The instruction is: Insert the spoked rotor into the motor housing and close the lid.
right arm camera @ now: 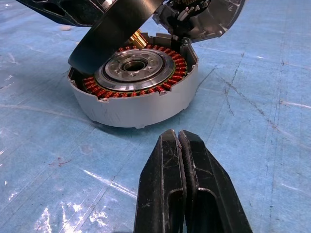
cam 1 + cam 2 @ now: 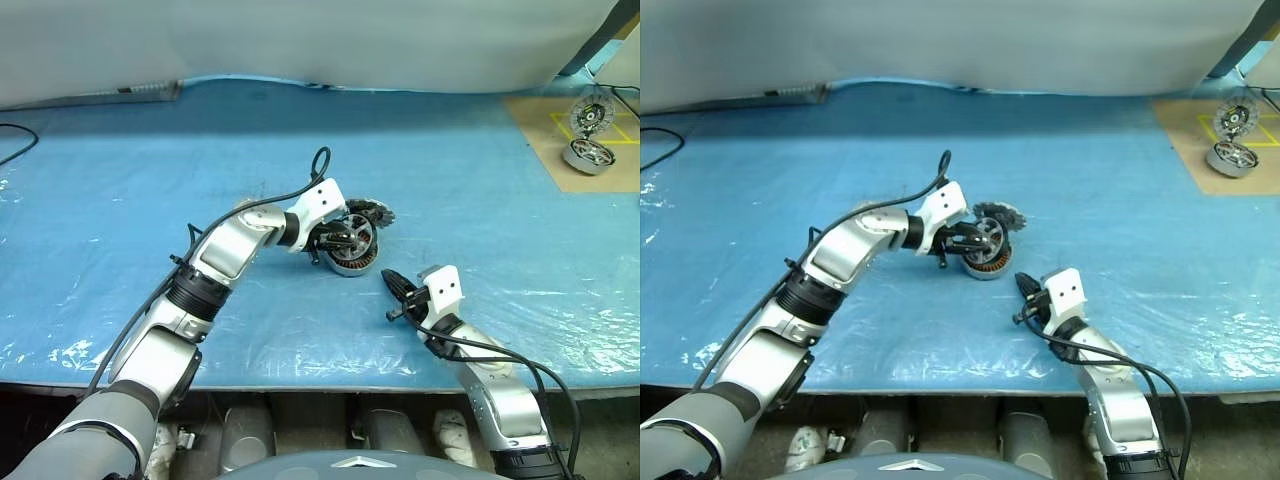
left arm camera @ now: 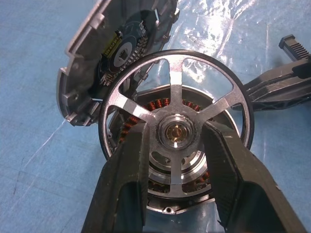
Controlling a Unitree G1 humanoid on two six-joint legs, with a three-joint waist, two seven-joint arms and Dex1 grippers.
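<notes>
Left tool [image 3: 172,145] reaches rightward, fingers parted in a grip; right tool [image 1: 179,141] pressed together, angled forward-left

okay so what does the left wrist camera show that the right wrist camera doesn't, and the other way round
Left wrist view alone: the spoked rotor's face, with the left gripper clamping its hub, and the inside of the open lid with its dark centre. Right wrist view alone: the motor housing's outer wall resting on the blue sheet, its full ring of copper windings around the centre bearing, and the right gripper with jaws shut and empty, just short of the housing. Both share: housing, windings, raised lid, and the rotor tilted over the housing, not yet seated.
</notes>
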